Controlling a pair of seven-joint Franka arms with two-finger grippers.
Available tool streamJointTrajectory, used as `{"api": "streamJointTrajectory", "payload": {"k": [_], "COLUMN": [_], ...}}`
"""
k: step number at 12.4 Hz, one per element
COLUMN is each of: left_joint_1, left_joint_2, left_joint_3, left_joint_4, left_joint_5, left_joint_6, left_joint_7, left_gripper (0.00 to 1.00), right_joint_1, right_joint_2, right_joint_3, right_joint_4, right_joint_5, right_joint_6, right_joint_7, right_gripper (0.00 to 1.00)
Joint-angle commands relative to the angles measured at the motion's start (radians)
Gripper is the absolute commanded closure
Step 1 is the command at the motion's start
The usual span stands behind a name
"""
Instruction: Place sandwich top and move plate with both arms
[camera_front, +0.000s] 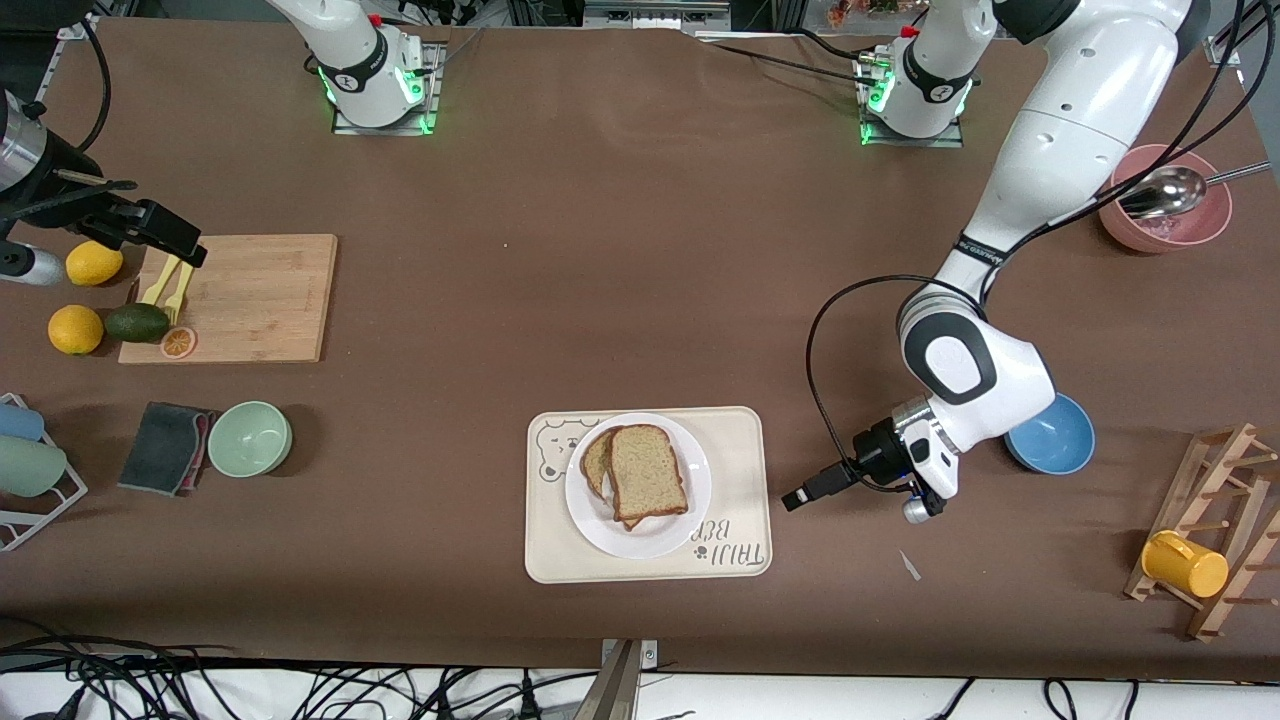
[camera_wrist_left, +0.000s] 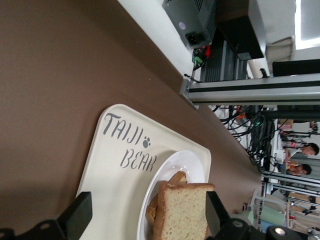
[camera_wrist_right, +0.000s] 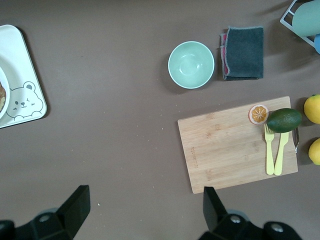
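Note:
The sandwich top (camera_front: 648, 472), a speckled brown bread slice, lies on another slice on the white plate (camera_front: 690, 500). The plate stands on a cream bear tray (camera_front: 735, 450) near the table's front edge. My left gripper (camera_front: 800, 495) hangs low beside the tray's end toward the left arm, open and empty. The left wrist view shows the sandwich top (camera_wrist_left: 185, 212), the plate (camera_wrist_left: 170, 165) and the tray (camera_wrist_left: 110, 165) just ahead of the left gripper (camera_wrist_left: 147, 212). My right gripper (camera_front: 170, 240) is open, high over the table beside the cutting board (camera_front: 250, 297). The right gripper (camera_wrist_right: 145, 205) shows only bare table between its fingers.
The cutting board holds a yellow fork and a yellow knife. An avocado (camera_front: 137, 322) lies on the board's edge, and lemons (camera_front: 76, 329) lie beside it. A green bowl (camera_front: 250, 437) and grey cloth (camera_front: 165, 447) sit nearer the camera. Toward the left arm's end are a blue bowl (camera_front: 1055, 435), a pink bowl (camera_front: 1165, 215) and a cup rack (camera_front: 1210, 540).

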Motion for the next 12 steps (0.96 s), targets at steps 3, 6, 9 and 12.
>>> {"api": "streamJointTrajectory", "payload": {"k": [3,6,9,12], "left_joint_1": [0.064,0.087,0.111,0.116], "left_joint_2": [-0.136,-0.257,-0.359,-0.429], "left_joint_3": [0.015,0.036,0.038,0.047], "left_joint_4": [-0.106,-0.151,-0.173,-0.170], "left_joint_5": [0.306,0.655,0.970,1.056], "left_joint_6": [-0.210,-0.359,-0.500,-0.594], "left_joint_7": [-0.197,-0.383,-0.553,-0.633], "left_gripper": [0.00,0.00,0.00,0.00], "right_joint_1": [0.005,0.013,0.012,0.015], "right_joint_2": [0.004,0.013,0.013,0.013], "right_joint_3": [0.007,0.010,0.007,0.010], "right_joint_4": [0.004,0.007,0.012,0.013], "right_joint_5": [-0.002,-0.013,-0.016,-0.053], "right_joint_6": [-0.042,-0.040,-0.018,-0.012], "right_joint_7": [0.003,0.003,-0.009,-0.009], "right_gripper": [0.00,0.00,0.00,0.00]}}
